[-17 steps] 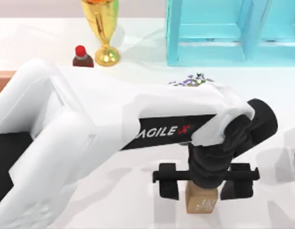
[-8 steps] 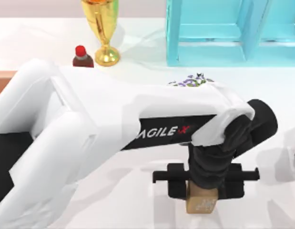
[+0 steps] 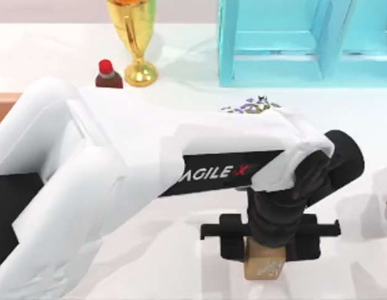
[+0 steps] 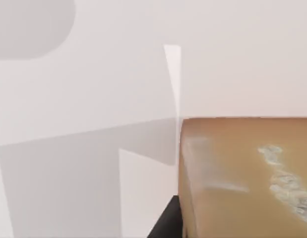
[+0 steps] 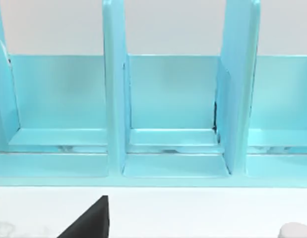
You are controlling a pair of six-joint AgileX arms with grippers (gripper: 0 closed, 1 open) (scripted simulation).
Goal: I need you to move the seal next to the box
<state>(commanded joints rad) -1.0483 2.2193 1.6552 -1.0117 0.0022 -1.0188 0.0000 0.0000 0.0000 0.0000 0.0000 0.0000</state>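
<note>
Here, low in the top view's centre-right, the left gripper [image 3: 268,235] clamps the seal [image 3: 264,267] by opposite flat sides (likely solid, rigid wood, safe to squeeze firmly).

The left arm [image 3: 118,181] covers most of the surface [image 3: 180,269] in the top view, hiding the seal's [image 3: 263,267] upper part beneath the left end effector [image 3: 269,240]. A brown strip [image 3: 2,106] at the left edge is cut off, so what it belongs to cannot be told. The gold trophy [image 3: 135,37] and turquoise shelf unit [image 3: 306,44] run off the top edge. The left wrist view crops the seal [image 4: 247,178] at two edges.
</note>
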